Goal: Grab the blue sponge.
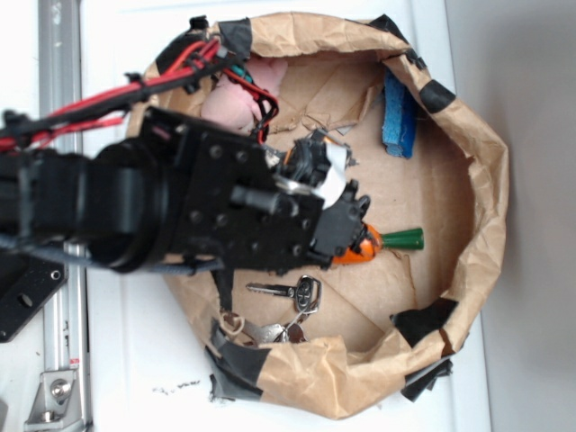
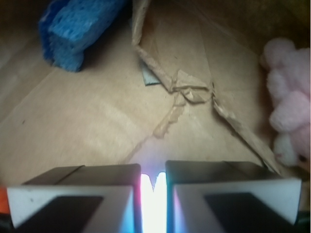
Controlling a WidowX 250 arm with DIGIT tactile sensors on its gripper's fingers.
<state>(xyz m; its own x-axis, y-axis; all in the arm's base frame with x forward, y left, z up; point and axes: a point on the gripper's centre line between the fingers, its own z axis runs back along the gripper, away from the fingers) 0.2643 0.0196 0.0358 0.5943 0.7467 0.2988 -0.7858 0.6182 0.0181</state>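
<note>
The gripper [image 2: 153,194] is nearly closed and holds nothing (only a thin bright slit shows between its jaws). The blue sponge [image 2: 77,26] lies ahead and to its left, well apart, with its long axis slanting away from the gripper.

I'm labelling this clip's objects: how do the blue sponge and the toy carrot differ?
The sponge is a blue, rough foam block; the carrot is orange with a green top. The sponge lies in full view along the paper wall; the carrot lies mid-floor, partly hidden under the arm. Both lie inside the paper enclosure.
</note>
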